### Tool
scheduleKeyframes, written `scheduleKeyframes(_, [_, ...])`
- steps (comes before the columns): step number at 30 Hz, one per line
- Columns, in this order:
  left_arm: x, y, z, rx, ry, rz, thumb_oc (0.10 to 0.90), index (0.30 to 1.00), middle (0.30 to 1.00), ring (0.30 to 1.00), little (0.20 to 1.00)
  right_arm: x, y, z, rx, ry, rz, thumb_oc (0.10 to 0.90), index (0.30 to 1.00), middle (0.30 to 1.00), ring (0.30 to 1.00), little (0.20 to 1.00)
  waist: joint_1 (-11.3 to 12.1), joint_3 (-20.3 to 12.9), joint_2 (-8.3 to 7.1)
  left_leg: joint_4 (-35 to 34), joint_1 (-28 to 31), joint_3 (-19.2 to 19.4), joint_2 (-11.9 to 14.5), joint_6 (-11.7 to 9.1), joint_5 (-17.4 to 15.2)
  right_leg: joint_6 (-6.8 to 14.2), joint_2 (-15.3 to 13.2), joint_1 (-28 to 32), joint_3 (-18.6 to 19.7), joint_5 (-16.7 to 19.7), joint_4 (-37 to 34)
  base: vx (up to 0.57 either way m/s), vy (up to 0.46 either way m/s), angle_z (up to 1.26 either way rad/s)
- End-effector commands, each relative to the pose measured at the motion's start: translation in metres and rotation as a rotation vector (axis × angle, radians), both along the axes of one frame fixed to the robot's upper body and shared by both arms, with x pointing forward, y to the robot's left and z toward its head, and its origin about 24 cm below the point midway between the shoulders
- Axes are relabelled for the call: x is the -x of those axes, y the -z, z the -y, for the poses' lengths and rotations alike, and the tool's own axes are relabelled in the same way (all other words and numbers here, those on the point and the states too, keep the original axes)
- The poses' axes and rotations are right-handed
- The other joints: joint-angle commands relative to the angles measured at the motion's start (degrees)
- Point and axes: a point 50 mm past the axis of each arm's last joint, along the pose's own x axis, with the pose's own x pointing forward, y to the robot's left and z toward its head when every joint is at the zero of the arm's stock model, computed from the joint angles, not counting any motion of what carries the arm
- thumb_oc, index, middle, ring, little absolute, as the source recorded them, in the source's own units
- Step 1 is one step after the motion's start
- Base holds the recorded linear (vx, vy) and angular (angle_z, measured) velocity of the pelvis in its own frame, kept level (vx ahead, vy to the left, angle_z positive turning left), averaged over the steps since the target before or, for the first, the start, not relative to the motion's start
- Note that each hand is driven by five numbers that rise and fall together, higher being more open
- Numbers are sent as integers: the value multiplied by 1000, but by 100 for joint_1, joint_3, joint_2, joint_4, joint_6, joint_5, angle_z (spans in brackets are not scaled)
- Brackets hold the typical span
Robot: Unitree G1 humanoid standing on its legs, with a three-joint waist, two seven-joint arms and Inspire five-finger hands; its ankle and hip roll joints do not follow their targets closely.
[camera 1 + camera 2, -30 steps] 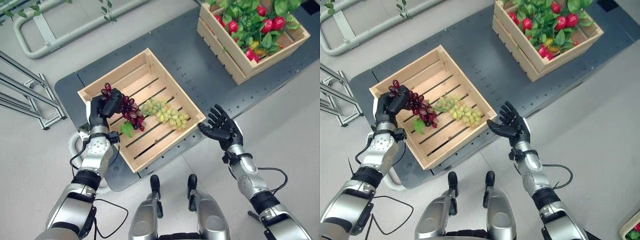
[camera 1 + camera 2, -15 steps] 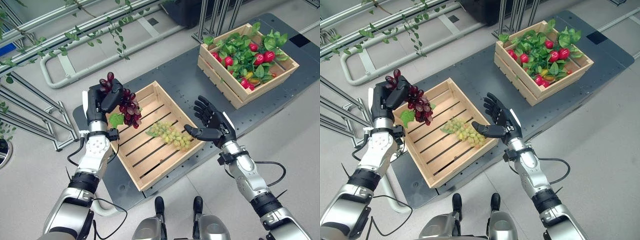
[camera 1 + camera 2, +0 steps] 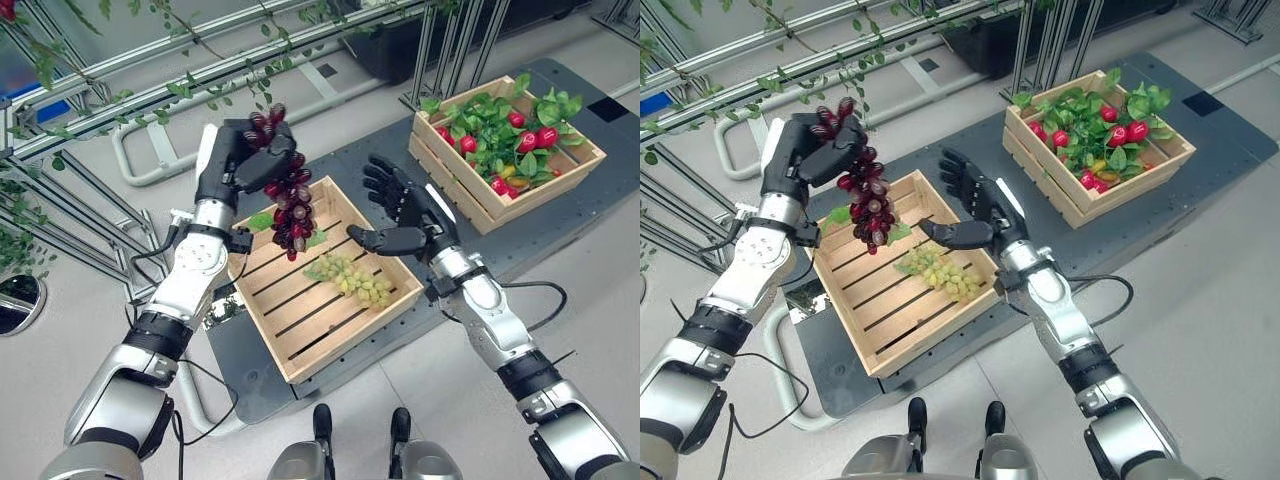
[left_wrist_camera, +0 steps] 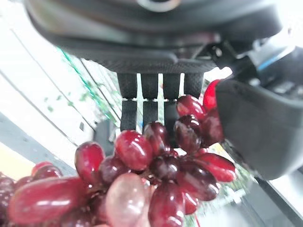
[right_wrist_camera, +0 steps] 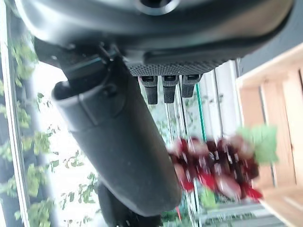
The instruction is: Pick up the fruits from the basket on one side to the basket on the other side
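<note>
The red grapes hang in the air above the near crate, gripped at their top by the left hand, fingers curled round the bunch. The right hand waits just beside them, fingers spread wide. A handover looks likely: keep the bunch steady and let go only once the other hand closes. Green grapes lie in the near crate; the far crate holds leaves and red fruit.

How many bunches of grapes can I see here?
2: a red bunch hanging from the left hand above the near crate, and a green bunch lying in it. The far crate's leaves might hide more.
</note>
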Motion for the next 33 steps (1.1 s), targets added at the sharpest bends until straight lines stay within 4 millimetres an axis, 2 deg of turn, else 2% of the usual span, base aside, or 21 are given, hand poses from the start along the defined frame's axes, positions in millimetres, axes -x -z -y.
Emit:
scheduleKeyframes(1, [0,-50,22,6,85,200,400,300,300,300,300,8,-2,-23,-54,-70,29,800,900,900,900,900,129,-1574,-10,8,207,50,-52,-160,-712,-82,-164,138,131,-401,10,15,-19,12])
scheduleKeyframes(8, [4,-58,49,45,197,221,400,300,300,300,300,3,-7,-48,-158,-130,-45,800,900,900,900,900,216,-1607,-25,8,212,-6,-22,-187,-742,-108,-141,158,71,-447,10,0,-9,2])
scheduleKeyframes(14, [7,-64,63,80,265,237,400,300,300,300,300,1,1,-58,-236,-156,-140,800,900,900,900,900,247,-1678,-35,8,264,-34,-4,-195,-772,-113,-142,227,58,-476,10,10,-7,2])
scheduleKeyframes(17, [9,-65,72,60,296,227,400,300,300,300,300,1,-2,-62,-252,-146,-129,800,900,900,900,900,257,-1704,-42,8,293,-26,10,-201,-776,-111,-142,249,44,-473,10,19,-15,3])
scheduleKeyframes(23, [9,-56,81,14,339,167,400,300,300,300,300,0,-20,-66,-286,-123,-68,800,900,900,900,900,269,-1702,-51,8,326,-48,16,-185,-799,-127,-125,264,76,-485,10,12,-12,7])
scheduleKeyframes(29, [9,-43,88,-8,397,108,400,300,300,300,300,-2,-26,-66,-306,-128,-55,800,900,900,900,900,281,-1737,-75,8,341,-50,17,-171,-815,-117,-123,262,122,-479,10,0,0,0])
scheduleKeyframes(30, [9,-42,89,-8,406,103,400,300,300,300,300,-2,-25,-65,-313,-139,-57,687,731,731,731,731,281,-1744,-83,8,344,-47,21,-170,-816,-115,-123,261,125,-475,10,0,0,0])
scheduleKeyframes(31, [10,-40,90,-7,415,98,400,300,300,300,300,-2,-25,-64,-327,-140,-59,400,300,300,300,300,285,-1747,-89,8,350,-44,26,-171,-820,-115,-122,264,126,-477,10,0,0,0])
scheduleKeyframes(33, [10,-38,90,-5,423,93,400,300,300,300,300,-2,-25,-62,-360,-150,-71,400,300,300,300,300,289,-1750,-99,8,361,-41,32,-171,-825,-122,-118,273,130,-480,10,0,0,0])
